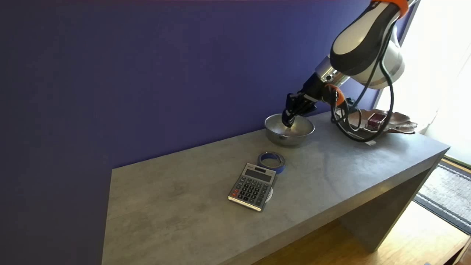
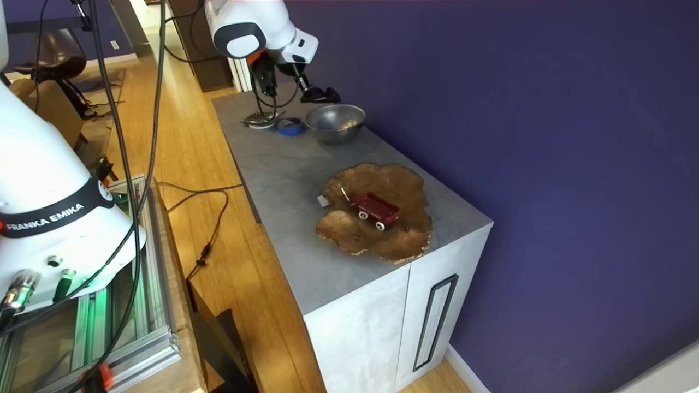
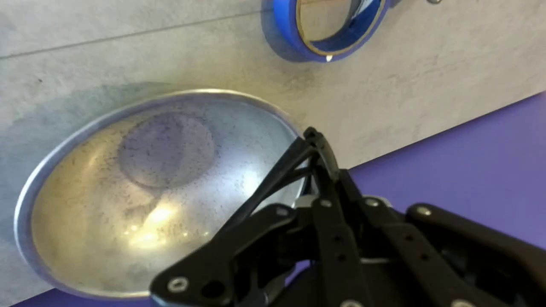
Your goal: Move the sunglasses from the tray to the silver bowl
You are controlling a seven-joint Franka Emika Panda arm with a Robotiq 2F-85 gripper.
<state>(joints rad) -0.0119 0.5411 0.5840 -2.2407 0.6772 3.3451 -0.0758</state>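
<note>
My gripper (image 3: 326, 181) is shut on the dark sunglasses (image 3: 273, 175), with their thin temple arms pointing left in the wrist view. The lenses are mostly hidden by the fingers there. The silver bowl (image 3: 85, 204) lies below and to the left of the fingers, with nothing inside it. In an exterior view the sunglasses (image 1: 288, 118) hang from the gripper (image 1: 298, 105) over the bowl (image 1: 289, 139). They also show as a dark shape (image 2: 323, 95) above the bowl (image 2: 336, 130). The wavy-rimmed tray (image 2: 401, 188) stands farther along the table, also visible here (image 1: 400, 124).
A small red wagon (image 2: 375, 207) sits in the tray. A blue tape roll (image 1: 271, 162) lies close to the bowl, touching or nearly touching a grey calculator (image 1: 252, 187). A purple wall (image 1: 184, 81) runs right behind the bowl along the grey table's (image 1: 165, 206) back edge.
</note>
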